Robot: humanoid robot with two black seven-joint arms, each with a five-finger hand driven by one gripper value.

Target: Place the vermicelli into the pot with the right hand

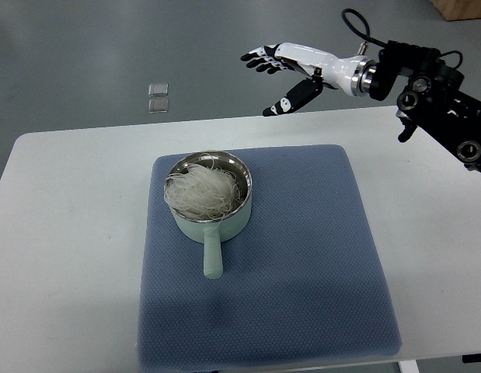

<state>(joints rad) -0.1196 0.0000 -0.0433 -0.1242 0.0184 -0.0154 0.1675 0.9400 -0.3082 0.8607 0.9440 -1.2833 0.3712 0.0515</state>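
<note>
A white worktop (77,233) carries a blue mat (302,256). The vermicelli (201,190) already lies in the pot (213,221) at the mat's ten o'clock. The right hand (291,70), fingers spread and empty, hovers well apart toward one o'clock; the job looks done.

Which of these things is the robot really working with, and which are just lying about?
Part of the job:
- vermicelli, already in the pot
- pot, pale green
- right hand, open, raised beyond the table's far edge

Just there:
- blue mat
- white table
- two small clear squares on the floor
</note>
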